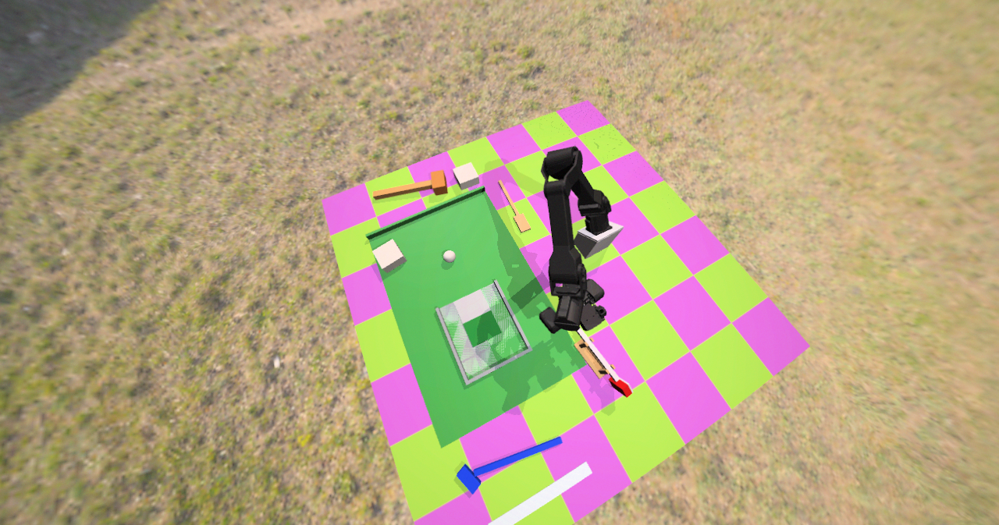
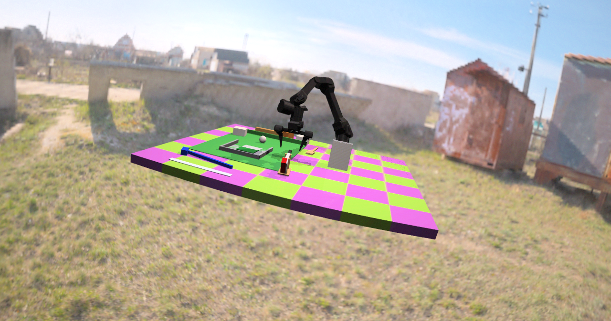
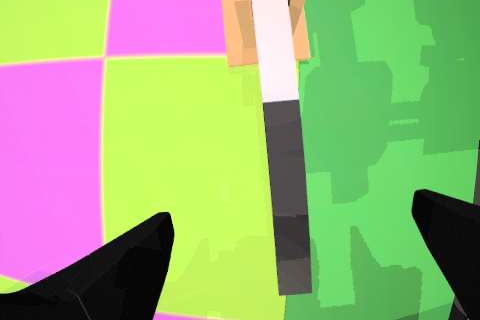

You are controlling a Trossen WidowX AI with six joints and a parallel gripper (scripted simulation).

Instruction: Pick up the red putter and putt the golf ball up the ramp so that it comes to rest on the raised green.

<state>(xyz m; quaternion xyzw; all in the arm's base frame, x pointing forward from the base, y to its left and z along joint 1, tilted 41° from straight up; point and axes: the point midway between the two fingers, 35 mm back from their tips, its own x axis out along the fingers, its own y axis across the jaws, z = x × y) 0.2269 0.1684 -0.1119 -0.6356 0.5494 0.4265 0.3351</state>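
Observation:
The red putter lies in a tan cradle [image 1: 584, 352] [image 3: 235, 35], with its red head [image 1: 620, 386] [image 2: 284, 165] toward the near side. Its white shaft [image 3: 275, 35] and dark grip [image 3: 287, 160] show in the wrist view. My gripper [image 1: 571, 319] [image 2: 291, 148] [image 3: 294, 215] is open and empty above the grip, its fingers on either side of it in the wrist view. The white golf ball [image 1: 449, 256] [image 2: 262, 139] rests on the green mat [image 1: 419, 298]. The pale ramp [image 1: 474, 303] leads to the green square [image 1: 484, 328] [image 2: 249, 149] inside low grey walls.
White blocks [image 1: 389, 255] [image 1: 466, 175] sit on and behind the mat. An orange mallet [image 1: 408, 190] lies at the back, a small tan paddle [image 1: 521, 223] beside the mat. A blue mallet [image 1: 517, 456] and white strip [image 1: 552, 491] lie in front. A grey block [image 2: 340, 156] stands by the arm's base.

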